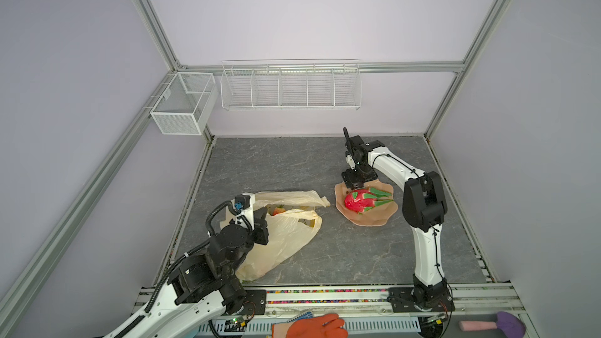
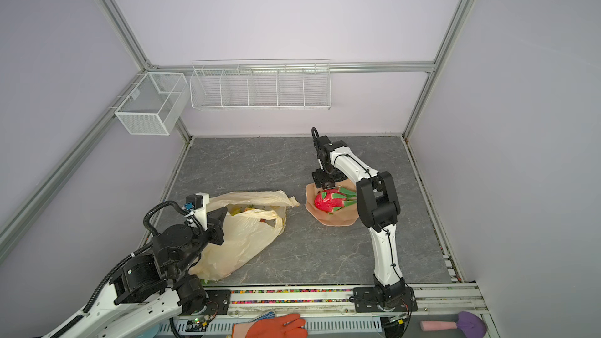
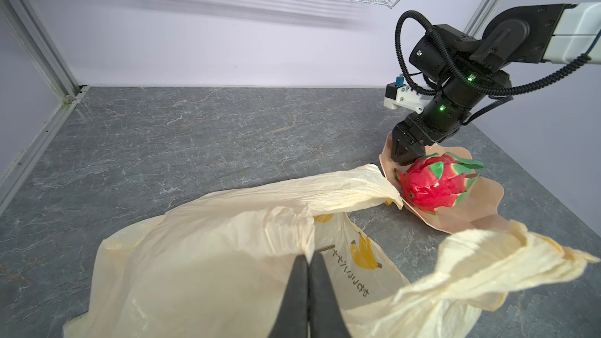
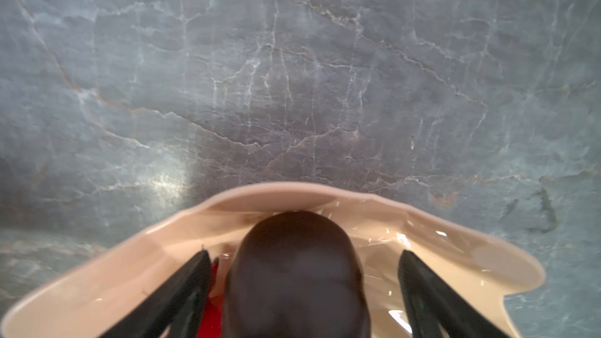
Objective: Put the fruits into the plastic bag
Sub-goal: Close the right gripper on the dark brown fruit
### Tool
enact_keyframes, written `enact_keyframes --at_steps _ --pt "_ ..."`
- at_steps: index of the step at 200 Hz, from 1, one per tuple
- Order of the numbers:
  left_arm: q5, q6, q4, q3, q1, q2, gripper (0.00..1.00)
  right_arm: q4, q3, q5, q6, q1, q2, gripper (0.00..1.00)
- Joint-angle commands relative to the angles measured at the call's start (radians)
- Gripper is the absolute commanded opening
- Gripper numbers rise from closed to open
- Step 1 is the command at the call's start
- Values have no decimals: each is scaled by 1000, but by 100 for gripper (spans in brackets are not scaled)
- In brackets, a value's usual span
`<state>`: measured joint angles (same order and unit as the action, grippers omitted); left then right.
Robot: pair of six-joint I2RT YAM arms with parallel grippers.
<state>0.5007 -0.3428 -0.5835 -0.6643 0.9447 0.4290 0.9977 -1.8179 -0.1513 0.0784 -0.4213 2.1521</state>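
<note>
Top views, bag: thin, crinkly, cream-yellow plastic bag (image 1: pixel 286 238) spread on the grey marbled tabletop (image 1: pixel 292 164) at front left, mouth gaping toward the plate.
Top views, bag contents: small toy fruits (image 1: pixel 278 211), red and yellow, glimpsed inside the bag mouth in both top views.
Top views, plate: big red dragon fruit (image 1: pixel 357 201) with green scales lying on the peach wavy-edged plate (image 1: pixel 370 219), right of the bag and outside it.
Top views, right arm: right gripper (image 1: pixel 356 185) lowered over the plate's far edge, just behind the dragon fruit.
Left wrist, own tool: left gripper (image 3: pixel 308 256) pinched tight on a fold of the bag's rim, holding it raised.
Left wrist, far side: right gripper's black fingers (image 3: pixel 406 154) right at the dragon fruit (image 3: pixel 432 186); touching or not, cannot tell.
Right wrist, own tool: jaws spread wide over the plate (image 4: pixel 455 245), with a blurred dark-brown rounded piece (image 4: pixel 296 271) between the fingers, a clear gap on one side and a sliver of red beside the other finger.
</note>
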Motion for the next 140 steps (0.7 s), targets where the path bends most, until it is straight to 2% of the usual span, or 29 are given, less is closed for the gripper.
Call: enact_keyframes --at_steps 1,36,75,120,140 --pt "15 0 -14 -25 0 -6 0 -21 31 -16 2 -5 -17 83" --pt "11 2 -8 -23 1 -6 0 -24 46 -22 3 -5 -32 67" --pt "12 2 -12 -24 0 -9 0 -18 46 -46 11 -6 -75 54" --pt "6 2 -12 -25 0 -10 0 -11 32 -48 25 -6 -171 49" --pt "6 4 -12 -27 -1 -9 0 -22 44 0 48 -5 -232 48"
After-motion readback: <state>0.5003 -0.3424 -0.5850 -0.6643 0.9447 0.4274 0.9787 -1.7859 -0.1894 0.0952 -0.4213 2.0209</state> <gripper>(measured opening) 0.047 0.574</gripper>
